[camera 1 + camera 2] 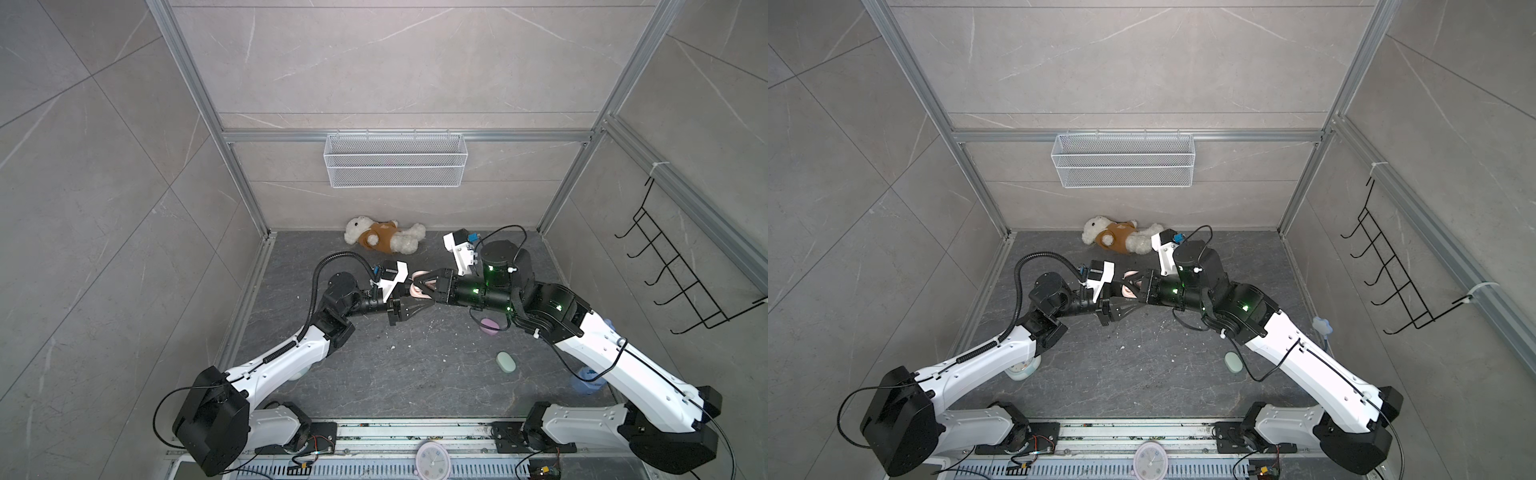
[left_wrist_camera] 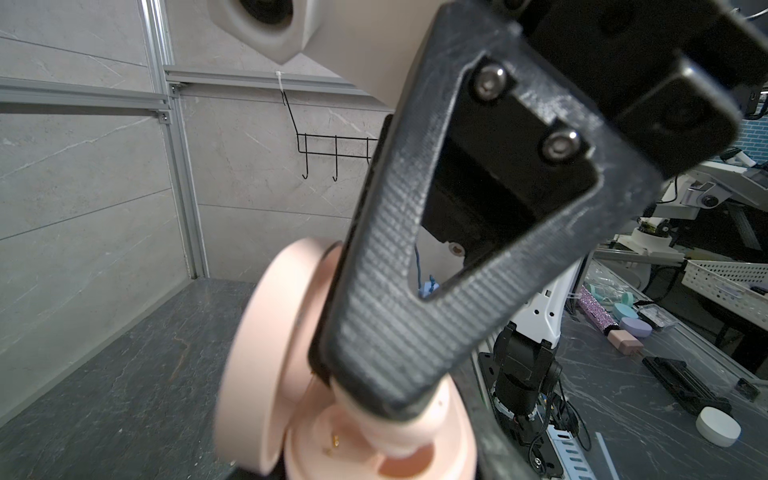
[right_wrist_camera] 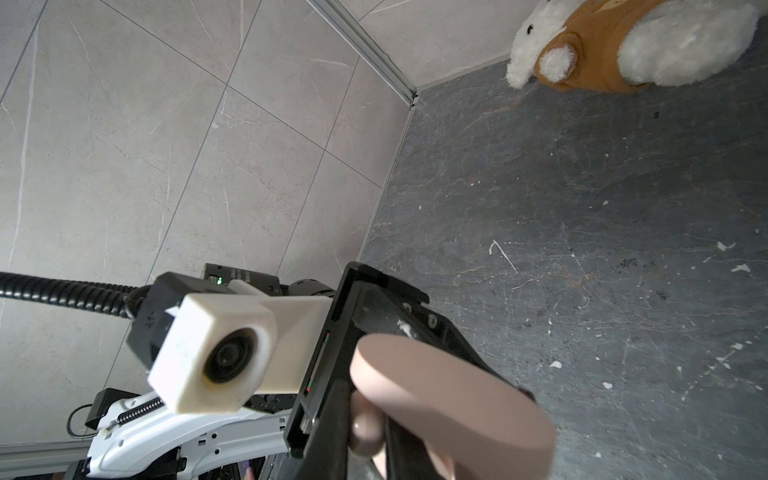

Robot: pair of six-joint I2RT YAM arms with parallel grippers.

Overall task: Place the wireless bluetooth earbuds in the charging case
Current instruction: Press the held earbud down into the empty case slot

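Dark stone tabletop (image 1: 395,382), and over its middle the left gripper (image 1: 430,302) is clamped on the open peach charging case (image 2: 257,353) while the right gripper (image 1: 415,284) pinches a peach earbud (image 3: 365,415) at its socket. That bud looks light, hard and slippery; I'd hold its sides and press gently. Plush bear (image 1: 384,237) and walls (image 1: 124,208) sit well apart, leaving room

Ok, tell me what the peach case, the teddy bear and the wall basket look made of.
The peach case looks like matte plastic: smooth, evenly coloured, soft highlights. The teddy bear is plush, white fuzzy pile with a brown fabric top. The wall basket seems white-coated metal wire mesh, a see-through grid.
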